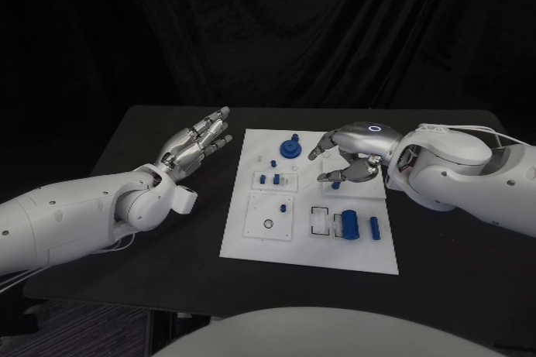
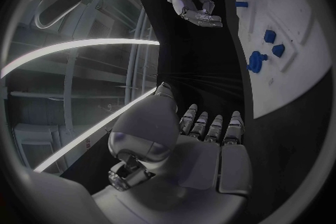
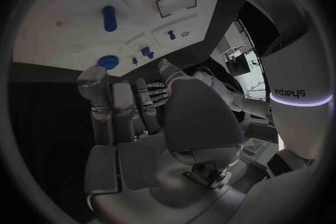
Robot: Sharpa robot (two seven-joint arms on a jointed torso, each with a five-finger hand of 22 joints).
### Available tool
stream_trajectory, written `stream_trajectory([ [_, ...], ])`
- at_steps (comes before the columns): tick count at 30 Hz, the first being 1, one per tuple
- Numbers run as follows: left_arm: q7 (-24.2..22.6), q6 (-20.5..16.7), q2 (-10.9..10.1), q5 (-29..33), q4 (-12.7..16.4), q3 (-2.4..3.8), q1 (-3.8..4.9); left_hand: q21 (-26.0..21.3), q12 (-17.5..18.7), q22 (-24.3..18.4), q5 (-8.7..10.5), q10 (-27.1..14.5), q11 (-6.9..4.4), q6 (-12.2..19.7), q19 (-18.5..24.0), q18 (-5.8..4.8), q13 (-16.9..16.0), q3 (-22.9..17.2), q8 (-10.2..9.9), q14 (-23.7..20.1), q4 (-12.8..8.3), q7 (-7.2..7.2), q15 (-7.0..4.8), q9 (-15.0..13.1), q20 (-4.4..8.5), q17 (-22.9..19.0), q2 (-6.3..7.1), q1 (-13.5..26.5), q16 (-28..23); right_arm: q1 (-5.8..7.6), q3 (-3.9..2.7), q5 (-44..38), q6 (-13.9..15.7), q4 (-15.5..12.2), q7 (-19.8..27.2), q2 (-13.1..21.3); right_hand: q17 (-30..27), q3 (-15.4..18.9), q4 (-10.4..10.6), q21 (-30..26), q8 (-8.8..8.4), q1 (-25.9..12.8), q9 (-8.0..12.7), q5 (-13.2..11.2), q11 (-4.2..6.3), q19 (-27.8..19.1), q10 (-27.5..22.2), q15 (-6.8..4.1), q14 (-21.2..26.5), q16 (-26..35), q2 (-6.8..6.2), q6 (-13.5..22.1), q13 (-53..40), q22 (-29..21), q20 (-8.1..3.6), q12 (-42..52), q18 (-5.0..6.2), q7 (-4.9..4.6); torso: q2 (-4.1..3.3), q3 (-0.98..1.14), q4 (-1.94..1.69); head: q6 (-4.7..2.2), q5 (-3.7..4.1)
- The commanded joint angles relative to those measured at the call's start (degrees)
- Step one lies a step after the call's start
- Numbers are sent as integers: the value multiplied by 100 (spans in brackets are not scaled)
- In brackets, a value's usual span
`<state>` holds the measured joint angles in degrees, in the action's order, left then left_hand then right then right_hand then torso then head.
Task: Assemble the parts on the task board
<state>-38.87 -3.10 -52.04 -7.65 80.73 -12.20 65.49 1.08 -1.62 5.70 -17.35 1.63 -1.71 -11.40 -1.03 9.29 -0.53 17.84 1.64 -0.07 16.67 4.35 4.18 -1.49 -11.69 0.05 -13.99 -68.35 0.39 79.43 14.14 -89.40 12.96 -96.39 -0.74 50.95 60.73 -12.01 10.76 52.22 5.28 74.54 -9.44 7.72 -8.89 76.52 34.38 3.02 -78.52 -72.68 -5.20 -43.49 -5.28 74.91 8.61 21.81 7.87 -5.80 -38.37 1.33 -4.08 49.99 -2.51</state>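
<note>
The white task board (image 1: 252,237) lies mid-table, and it also shows in the left wrist view (image 2: 301,56). Blue parts are on it: a round knob (image 1: 290,148) (image 2: 255,61) at the far end, a thick cylinder (image 1: 349,223) and a bar (image 1: 374,228) near the front right, and a small peg (image 1: 336,185). My right hand (image 1: 352,159) (image 2: 192,3) hovers over the board's far right with its fingers half curled just above that peg, and nothing is held in it. My left hand (image 1: 199,140) (image 2: 189,145) is held open in the air left of the board, holding nothing.
Several smaller blue pieces (image 1: 269,179) sit in the board's left half, beside a round hole (image 1: 268,224) and an empty rectangular recess (image 1: 321,221). Black table (image 1: 146,256) surrounds the board, with a dark curtain behind.
</note>
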Motion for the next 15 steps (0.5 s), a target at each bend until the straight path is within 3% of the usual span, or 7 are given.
stream_trajectory([
  [1,-682,-391,0,-175,14,6,-14,-22,162,-54,18,-163,30,473,3,88,53,48,-65,7,6,567,162,46,-154,-5,-31,18,-39,26,2,292,7,24,-194,147,166,38,15,216,-43,60,27,-8,12,110,127,18,-119,-134,27,7,42,655,21,32,-147,-40,-2,13,-1,1,21],
  [3,-696,-406,-3,-208,14,6,-20,-21,162,-62,25,-163,1,555,2,90,53,52,-73,7,4,730,165,54,-202,-5,-34,6,-39,21,3,264,17,34,-217,233,234,55,19,309,-45,100,44,8,14,158,211,33,-165,-191,30,-7,70,677,35,51,-161,-42,3,16,-2,1,18],
  [8,-795,-515,-19,-423,19,6,-37,-21,162,-69,17,-163,-44,507,1,93,53,51,-63,7,1,657,113,46,-195,-5,-24,-22,-39,-9,5,-17,57,-6,-374,470,494,149,85,733,-28,114,83,-44,85,354,615,-6,-339,-393,17,-92,101,770,17,162,-220,13,8,13,-14,1,35],
  [13,-907,-655,-19,-528,0,6,-52,-24,162,-97,-8,-163,-22,499,6,96,53,57,-64,7,0,720,35,46,-131,-5,23,-79,-39,-44,6,-225,13,-39,-551,602,708,227,168,1077,26,93,95,-133,122,502,974,-31,-479,-547,12,-258,108,841,-14,211,-274,-29,14,8,5,1,49],
  [15,-946,-702,-11,-545,-15,6,-58,-33,162,-148,-14,-163,-62,474,18,97,53,62,-61,7,4,726,-103,44,-28,-5,35,-94,-39,-67,6,-304,-13,-30,-593,616,688,236,174,1082,37,95,95,-138,130,504,1015,-36,-477,-537,9,-290,110,840,-18,209,-274,-38,18,7,15,1,51],
])
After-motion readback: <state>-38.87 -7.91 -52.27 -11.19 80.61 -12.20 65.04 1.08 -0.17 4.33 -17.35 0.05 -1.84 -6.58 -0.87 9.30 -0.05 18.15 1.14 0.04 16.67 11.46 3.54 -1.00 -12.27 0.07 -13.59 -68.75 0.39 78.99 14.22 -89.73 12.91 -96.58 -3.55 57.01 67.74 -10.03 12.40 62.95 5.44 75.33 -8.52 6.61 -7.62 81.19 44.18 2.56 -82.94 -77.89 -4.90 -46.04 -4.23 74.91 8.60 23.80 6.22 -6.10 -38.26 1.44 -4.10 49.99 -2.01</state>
